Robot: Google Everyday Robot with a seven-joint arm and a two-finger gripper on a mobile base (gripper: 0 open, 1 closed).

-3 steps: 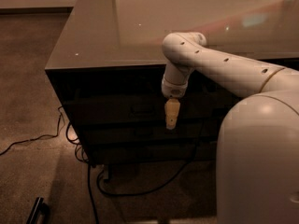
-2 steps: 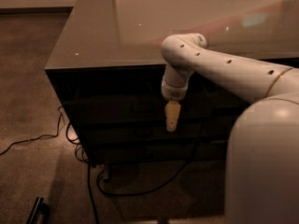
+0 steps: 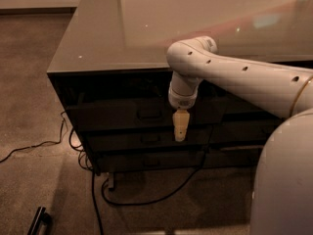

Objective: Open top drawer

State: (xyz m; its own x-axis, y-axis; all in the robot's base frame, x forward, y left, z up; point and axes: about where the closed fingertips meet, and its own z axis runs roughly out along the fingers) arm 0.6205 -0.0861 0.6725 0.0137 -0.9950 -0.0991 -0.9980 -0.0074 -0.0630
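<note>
Glare runs across the glossy top of the desk [image 3: 98, 48], which fills the far half of the scene and stands on a brown floor [image 3: 29, 82]. At the near right we see the robot's rounded white body [image 3: 286, 180]. From the right, its white arm [image 3: 244, 80] reaches left over the desk's near edge, bends at a perforated joint and turns straight down in front of the drawers.

Below a dark recess under the desk top sits the top drawer [image 3: 107, 116], its tall dark front in line with the fronts beneath it. The second drawer [image 3: 117, 140] and third drawer [image 3: 146, 159], both shallower, are stacked below. Black cables [image 3: 49, 142] trail over the floor to the left of the desk and loop out from under it towards us.

The cream-coloured gripper [image 3: 180, 127] hangs pointing downwards in front of the top drawer's lower edge, its tip level with the second drawer. It is just to the right of the top drawer's small bar handle [image 3: 149, 114] and apart from it. We cannot tell whether its jaws are parted or closed.

A slim dark object [image 3: 39, 220] lies on the floor at the near left.
</note>
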